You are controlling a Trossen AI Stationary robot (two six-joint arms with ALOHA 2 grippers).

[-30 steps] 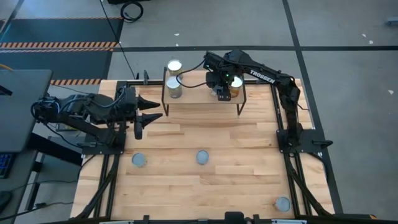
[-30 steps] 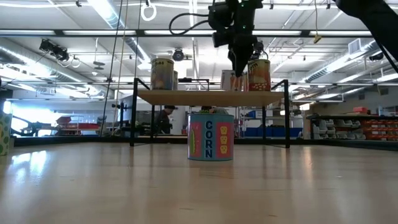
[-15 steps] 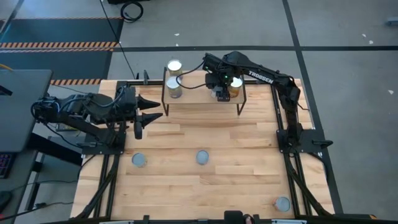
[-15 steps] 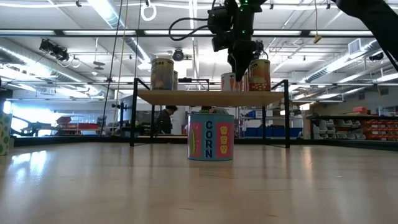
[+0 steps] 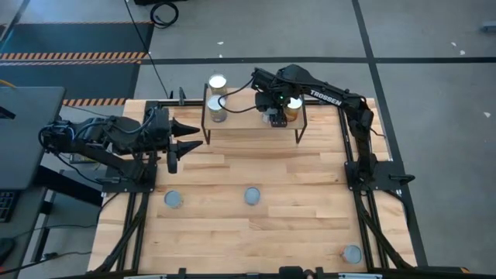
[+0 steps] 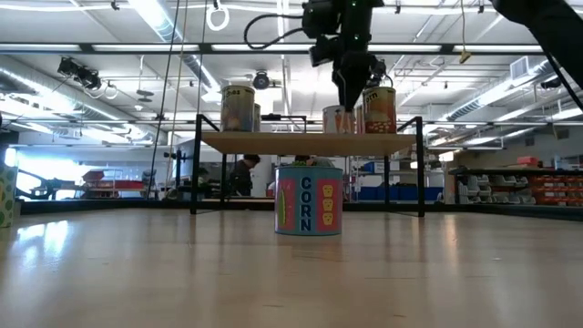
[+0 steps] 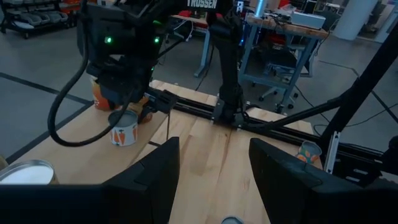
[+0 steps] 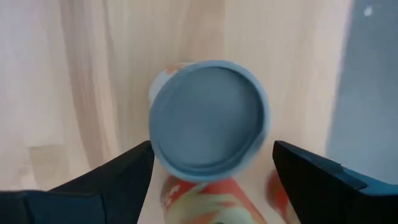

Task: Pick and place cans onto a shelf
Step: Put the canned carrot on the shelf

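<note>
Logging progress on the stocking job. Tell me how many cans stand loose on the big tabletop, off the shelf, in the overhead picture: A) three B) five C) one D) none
A: the high view shows three cans on the tabletop, one at front left, one in the middle and one near the front right corner; the others stand on the shelf.

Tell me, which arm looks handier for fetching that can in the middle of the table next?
Probably the left. The left hand hangs open over the table's left side, nearer the middle can. The right hand is open too, but sits above a can on the shelf, farther back.
</note>
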